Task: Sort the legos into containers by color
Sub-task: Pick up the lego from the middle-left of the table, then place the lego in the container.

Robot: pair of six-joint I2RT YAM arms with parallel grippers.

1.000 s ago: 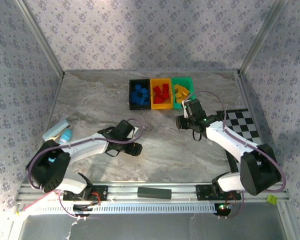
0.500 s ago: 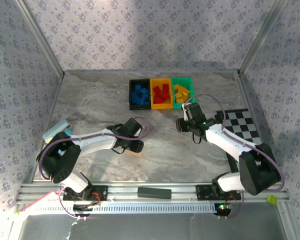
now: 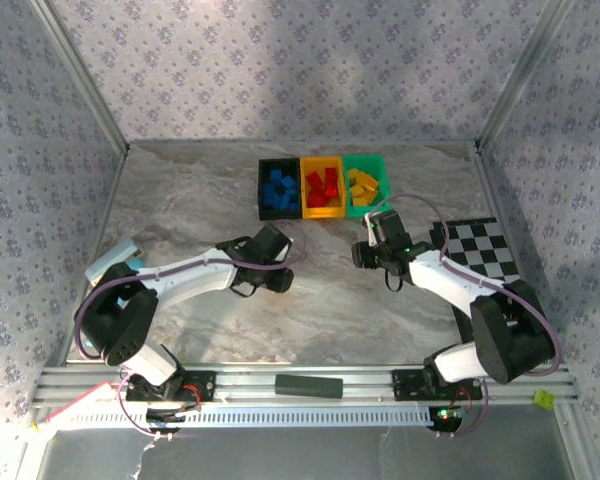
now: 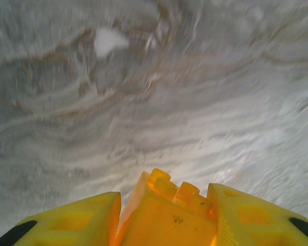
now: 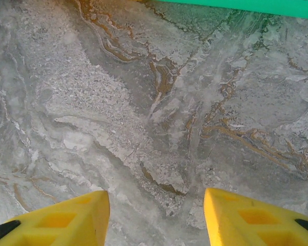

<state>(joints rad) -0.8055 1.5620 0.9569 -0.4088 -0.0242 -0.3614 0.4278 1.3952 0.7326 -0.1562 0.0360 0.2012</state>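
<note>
Three containers (image 3: 322,213) in a row at the far middle of the table (image 3: 180,210), legos (image 3: 323,186) in each, checkered board (image 3: 485,250) to their right and nearer, bar (image 3: 308,385) at the near edge

Yellow lego (image 4: 167,207) cropped at btm edge, table (image 4: 143,102) blurred; green bin (image 5: 246,5) mostly beyond top edge.

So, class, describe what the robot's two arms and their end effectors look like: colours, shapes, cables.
The left arm and right arm are both built from white tubular links joined by bulky black joints, and a thin purplish cable loops alongside each. The left end effector and right end effector each have two chunky yellow fingers with moulded recesses and black at the base.
</note>
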